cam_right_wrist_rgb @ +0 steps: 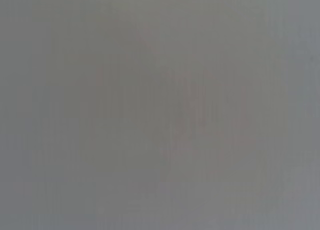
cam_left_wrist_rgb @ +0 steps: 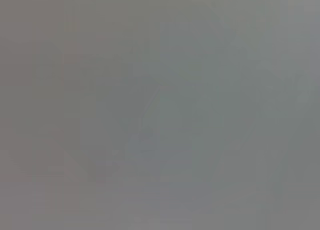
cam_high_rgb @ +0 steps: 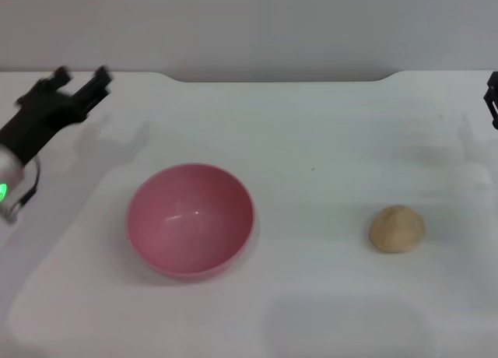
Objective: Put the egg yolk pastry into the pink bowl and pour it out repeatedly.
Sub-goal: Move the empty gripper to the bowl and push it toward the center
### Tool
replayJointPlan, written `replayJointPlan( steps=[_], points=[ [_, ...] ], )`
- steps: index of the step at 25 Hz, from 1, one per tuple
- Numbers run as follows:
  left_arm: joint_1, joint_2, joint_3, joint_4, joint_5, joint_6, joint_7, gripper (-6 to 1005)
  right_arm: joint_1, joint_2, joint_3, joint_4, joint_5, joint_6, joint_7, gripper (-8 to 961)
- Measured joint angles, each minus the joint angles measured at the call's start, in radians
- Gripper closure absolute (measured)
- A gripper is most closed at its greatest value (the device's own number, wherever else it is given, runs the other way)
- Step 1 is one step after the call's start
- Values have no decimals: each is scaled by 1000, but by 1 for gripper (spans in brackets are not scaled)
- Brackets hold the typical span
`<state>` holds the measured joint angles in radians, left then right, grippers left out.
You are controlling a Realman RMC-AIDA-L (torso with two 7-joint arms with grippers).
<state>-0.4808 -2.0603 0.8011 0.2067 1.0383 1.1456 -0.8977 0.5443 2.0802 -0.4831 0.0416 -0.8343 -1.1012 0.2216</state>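
You have nothing in the pink bowl [cam_high_rgb: 191, 218] yet: the egg yolk pastry [cam_high_rgb: 397, 229] sits on the worktop [cam_high_rgb: 311, 140] toward its right edge, well apart (left pincer [cam_high_rgb: 80, 78] spread empty; right pincer [cam_high_rgb: 492, 97] unreadable).

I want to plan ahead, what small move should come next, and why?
Probably bring the left end effector in to the left rim of the pink bowl, which sits empty on the table, apart from the egg yolk pastry. The left end effector is far off, open.
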Motion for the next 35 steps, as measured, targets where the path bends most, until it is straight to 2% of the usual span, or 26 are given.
replayJointPlan(
  steps=[1, 4, 6, 7, 9, 10, 12, 13, 14, 15, 18, 20, 22, 29, 35],
  points=[
    [-12, 2, 36, 55, 37, -51, -76, 196, 2, 0, 0, 0, 0, 0, 0, 389],
    [-33, 17, 234, 277, 175, -220, -391, 196, 3, 0, 0, 0, 0, 0, 1, 389],
    [-36, 42, 357, 423, 320, -289, -624, 196, 3, 0, 0, 0, 0, 0, 1, 389],
    [-37, 63, 411, 507, 425, -299, -790, 196, 3, 0, 0, 0, 0, 0, 2, 389],
    [-40, 91, 447, 616, 583, -276, -1028, 196, 3, 0, 0, 0, 0, 0, 2, 390],
    [-44, 108, 447, 716, 728, -222, -1240, 196, 3, 0, 0, 0, 0, 0, 2, 390],
    [-46, 121, 413, 833, 891, -110, -1474, 196, 1, 0, 1, 0, 0, 0, 2, 390],
    [-39, 116, 351, 970, 1014, 40, -1656, 196, 0, 0, 3, -2, 1, 0, 2, 390],
    [-39, 116, 351, 970, 1014, 40, -1656, 196, 0, 0, 3, -2, 1, 0, 2, 390],
    [-29, 105, 314, 1039, 1051, 118, -1715, 197, -1, 0, 3, -4, 1, 0, 2, 390],
    [7, 61, 229, 1198, 1107, 273, -1752, 199, 1, -1, 9, -8, 1, 0, 2, 389],
    [35, 32, 196, 1286, 1159, 347, -1758, 204, 2, -1, 14, -11, 1, 0, 2, 388],
    [63, 13, 192, 1348, 1225, 391, -1781, 208, 3, -1, 22, -21, 4, 0, 1, 388],
    [113, 6, 274, 1356, 1302, 453, -1844, 224, -1, -6, 93, -78, 80, 4, 2, 389],
    [85, 4, 329, 1302, 1429, 435, -1884, 238, 1, -8, 98, -125, 122, 52, 2, 389]
  ],
)
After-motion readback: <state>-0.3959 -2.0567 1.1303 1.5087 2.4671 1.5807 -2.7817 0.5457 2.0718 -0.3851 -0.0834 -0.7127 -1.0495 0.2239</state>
